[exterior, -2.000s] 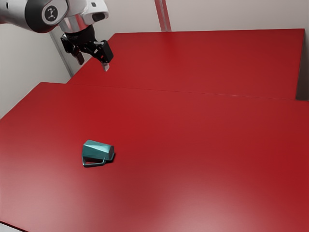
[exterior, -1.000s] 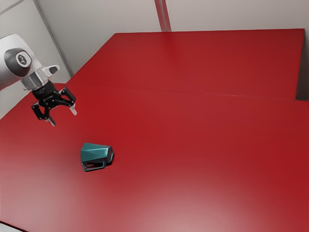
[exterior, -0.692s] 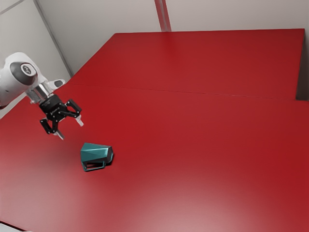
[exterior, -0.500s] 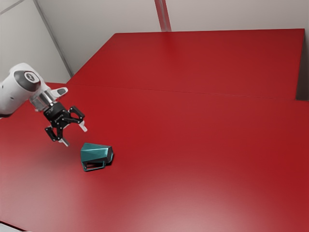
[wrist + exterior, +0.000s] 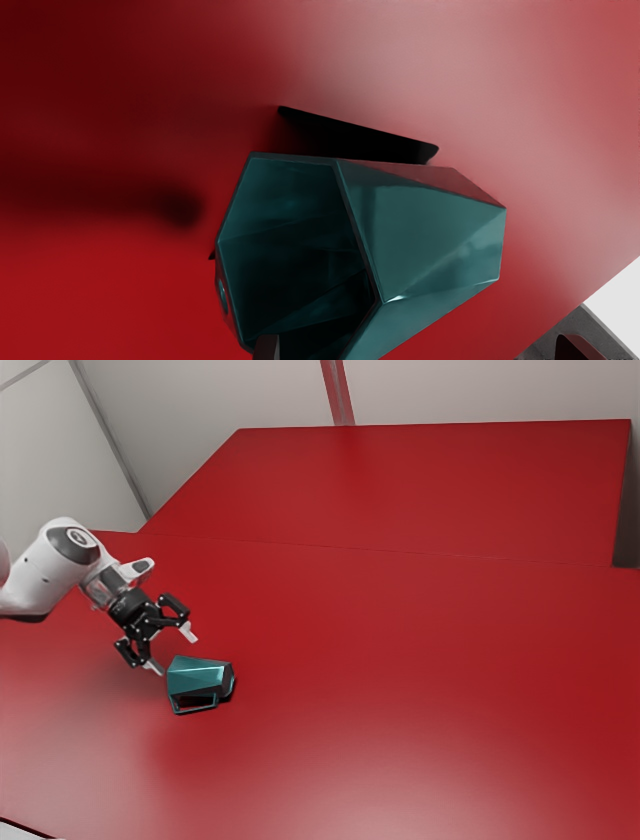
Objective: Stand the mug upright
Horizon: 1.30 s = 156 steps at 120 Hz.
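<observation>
My gripper [image 5: 175,651] is low over the table at the exterior view's left, its two fingers spread apart with nothing held. Just beyond its tips the teal faceted mug [image 5: 198,677] lies on its side, handle toward the exterior view's bottom. In the wrist view the mug [image 5: 430,235] shows its dark open mouth, and one fingertip of the gripper [image 5: 417,347] overlaps the rim in the picture while the other is well off the mug's body. Whether that fingertip touches the mug, I cannot tell.
The red table [image 5: 400,690] stretches toward the exterior view's right. Behind it stands a second red surface [image 5: 430,490], with pale walls [image 5: 480,390] beyond. The arm [image 5: 45,575] comes in from the exterior view's left.
The gripper has swung over the table, come down and moved up close to the mug. Between the two oldest frames the mug shifted and rolled slightly; since then it has stayed still.
</observation>
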Motion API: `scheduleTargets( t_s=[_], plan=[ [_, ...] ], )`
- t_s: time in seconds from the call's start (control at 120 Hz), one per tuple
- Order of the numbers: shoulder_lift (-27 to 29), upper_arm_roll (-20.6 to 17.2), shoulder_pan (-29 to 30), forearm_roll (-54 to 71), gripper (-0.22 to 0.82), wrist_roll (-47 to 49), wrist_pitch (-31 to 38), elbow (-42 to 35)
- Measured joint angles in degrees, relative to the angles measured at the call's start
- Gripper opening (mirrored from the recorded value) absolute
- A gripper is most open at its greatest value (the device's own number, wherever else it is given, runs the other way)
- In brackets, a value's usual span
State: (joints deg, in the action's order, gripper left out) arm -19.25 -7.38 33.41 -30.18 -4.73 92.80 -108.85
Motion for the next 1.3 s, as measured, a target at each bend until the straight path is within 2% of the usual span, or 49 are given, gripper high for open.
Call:
scheduleTargets(
  t_s=[0.517,0.567,0.717,0.825,1.0,1.3],
  plan=[
    [-4.38,-0.09,-0.76,-3.6,0.6,-3.49,3.84,1.28],
    [-4.45,-0.09,-0.78,-4.05,0.52,-3.66,4.05,1.25],
    [-4.44,-0.09,-1.52,-4.7,0.15,-3.95,4.47,1.26],
    [-4.37,-0.16,-1.7,-4.87,0.0,-4.1,4.65,1.72],
    [-4.13,-0.3,-2.57,-4.97,-0.11,-4.27,4.79,2.61],
    [-2.61,-0.35,-4.41,-4.44,-0.17,-3.88,5.05,2.73]
  ],
)
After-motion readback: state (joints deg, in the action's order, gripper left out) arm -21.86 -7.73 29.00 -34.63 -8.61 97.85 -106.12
